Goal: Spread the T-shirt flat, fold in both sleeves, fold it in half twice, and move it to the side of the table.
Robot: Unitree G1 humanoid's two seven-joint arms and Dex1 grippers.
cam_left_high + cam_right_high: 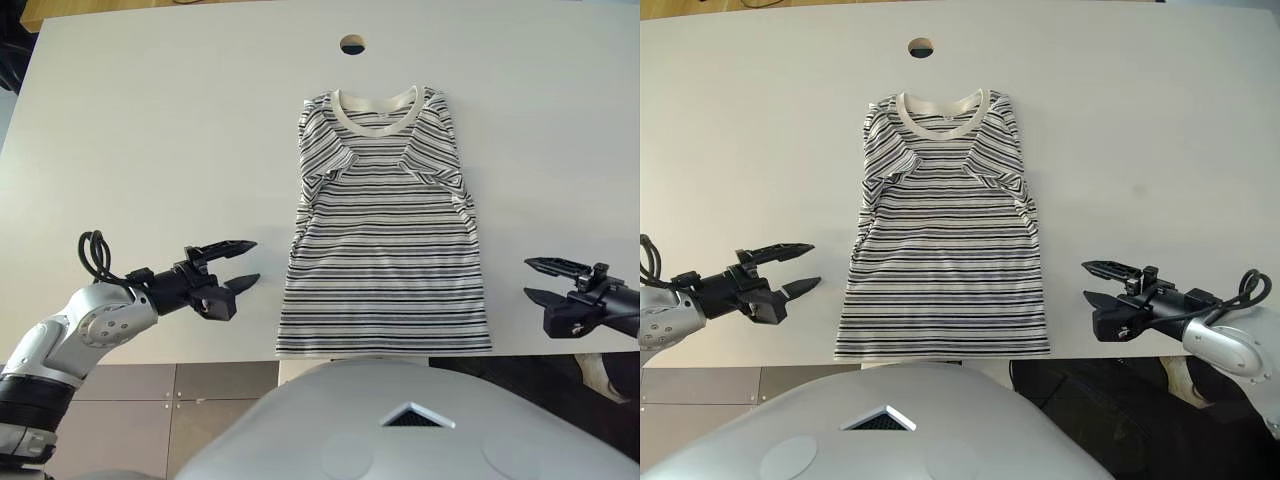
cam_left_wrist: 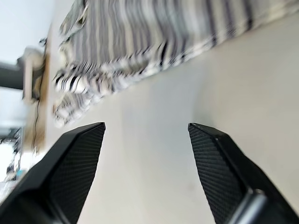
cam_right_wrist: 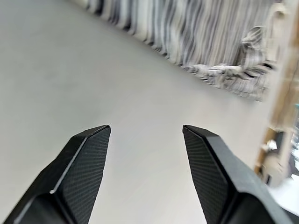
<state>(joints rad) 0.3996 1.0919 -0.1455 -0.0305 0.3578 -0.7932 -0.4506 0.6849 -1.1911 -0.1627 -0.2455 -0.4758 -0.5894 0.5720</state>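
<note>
Left gripper (image 1: pixel 256 261) and right gripper (image 1: pixel 1086 280) hover beside the striped black-and-white cotton T-shirt (image 1: pixel 385 250), fingers released; uneven hem grasps could skew the fold.

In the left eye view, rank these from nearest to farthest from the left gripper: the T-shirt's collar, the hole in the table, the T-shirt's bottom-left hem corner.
From the left gripper:
1. The bottom-left hem corner, just to the gripper's right, at the near end of the T-shirt.
2. The collar, at the far end.
3. The hole in the table, beyond the collar.
</note>
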